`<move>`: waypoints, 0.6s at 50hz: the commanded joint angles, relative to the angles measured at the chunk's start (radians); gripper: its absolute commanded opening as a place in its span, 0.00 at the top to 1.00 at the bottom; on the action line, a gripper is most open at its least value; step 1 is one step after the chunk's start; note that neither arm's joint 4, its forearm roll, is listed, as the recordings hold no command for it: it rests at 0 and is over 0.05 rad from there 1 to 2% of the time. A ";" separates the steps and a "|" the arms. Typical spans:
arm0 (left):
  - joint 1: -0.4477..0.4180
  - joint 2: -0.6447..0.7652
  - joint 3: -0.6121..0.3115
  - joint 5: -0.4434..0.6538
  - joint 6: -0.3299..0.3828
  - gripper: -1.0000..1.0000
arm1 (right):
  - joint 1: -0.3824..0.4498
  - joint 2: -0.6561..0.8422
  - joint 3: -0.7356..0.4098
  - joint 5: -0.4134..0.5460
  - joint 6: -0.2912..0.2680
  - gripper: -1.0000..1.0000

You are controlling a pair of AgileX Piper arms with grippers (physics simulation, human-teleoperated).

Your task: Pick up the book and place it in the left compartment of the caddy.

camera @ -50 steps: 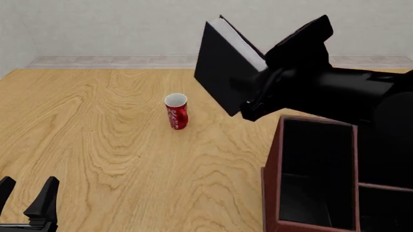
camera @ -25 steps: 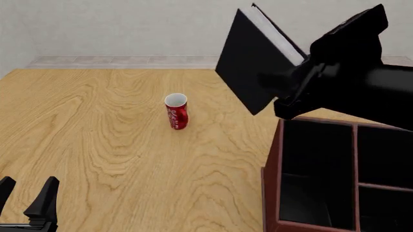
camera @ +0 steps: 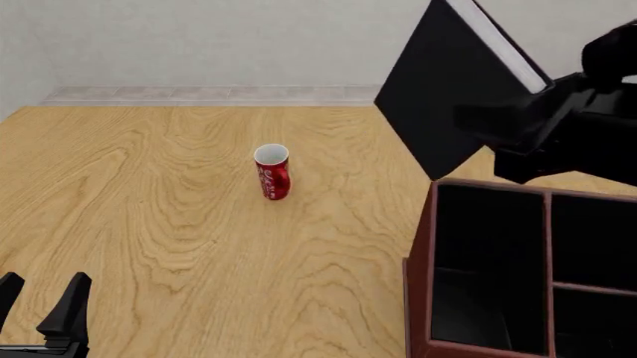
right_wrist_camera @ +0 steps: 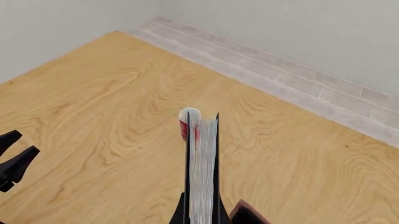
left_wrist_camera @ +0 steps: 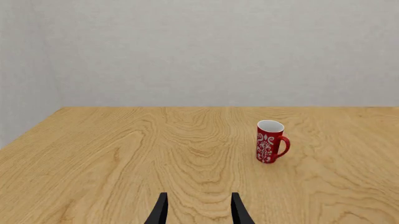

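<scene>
The right gripper clamps the book, tilted in the air above the caddy. Level it upright over the left compartment before lowering, clear of the walls.

1. The book is dead centre, seen edge-on: white pages between two thin black covers, standing upright, lifted well above the table.
2. The right gripper is clamped on the book's near end; just dark finger bits show either side of it.
3. A red mug with a white rim peeks out right behind the book's far end, partly hidden by it.
4. A reddish-brown corner of the caddy sits just beside the book's near end.
5. The left gripper is well apart from the book, fingers spread.
</scene>
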 commanded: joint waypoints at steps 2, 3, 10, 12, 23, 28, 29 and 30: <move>0.000 0.000 0.000 0.000 0.000 0.00 | -0.039 -0.041 -0.051 0.101 0.054 1.00; 0.000 0.000 0.000 0.000 0.000 0.00 | -0.039 -0.041 -0.051 0.101 0.054 1.00; 0.000 0.000 0.000 0.000 0.000 0.00 | -0.033 -0.029 -0.096 0.163 0.105 1.00; 0.000 0.000 0.000 0.000 0.000 0.00 | -0.040 -0.030 -0.100 0.178 0.099 1.00; 0.000 0.000 0.000 0.000 0.000 0.00 | -0.048 -0.042 -0.123 0.258 0.151 1.00; 0.000 0.000 0.000 0.000 0.000 0.00 | -0.041 -0.042 -0.125 0.276 0.170 1.00; 0.000 0.000 0.000 0.000 0.000 0.00 | -0.043 -0.045 -0.126 0.281 0.170 1.00; 0.000 0.000 0.000 0.000 0.000 0.00 | -0.040 -0.045 -0.129 0.291 0.175 1.00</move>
